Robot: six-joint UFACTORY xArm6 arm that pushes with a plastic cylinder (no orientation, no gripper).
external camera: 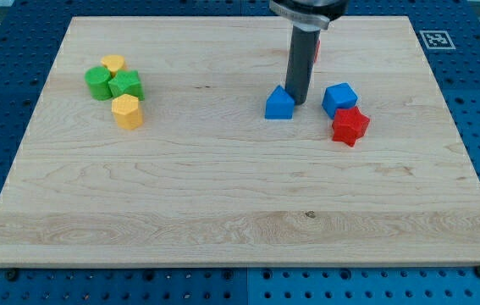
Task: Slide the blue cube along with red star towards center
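The blue cube (339, 98) sits right of the board's middle, touching the red star (350, 125) just below and to its right. My tip (300, 102) stands on the board between the blue cube and a second blue block with a peaked top (279, 103). The tip is close against the upper right side of the peaked blue block and a short gap left of the blue cube.
A red block (315, 49) shows partly behind the rod near the view's top. At the view's left is a cluster: a yellow block (113, 63), a green cylinder (98, 83), a green star (125, 85) and a yellow hexagonal block (127, 111). The wooden board (240, 212) lies on a blue pegboard.
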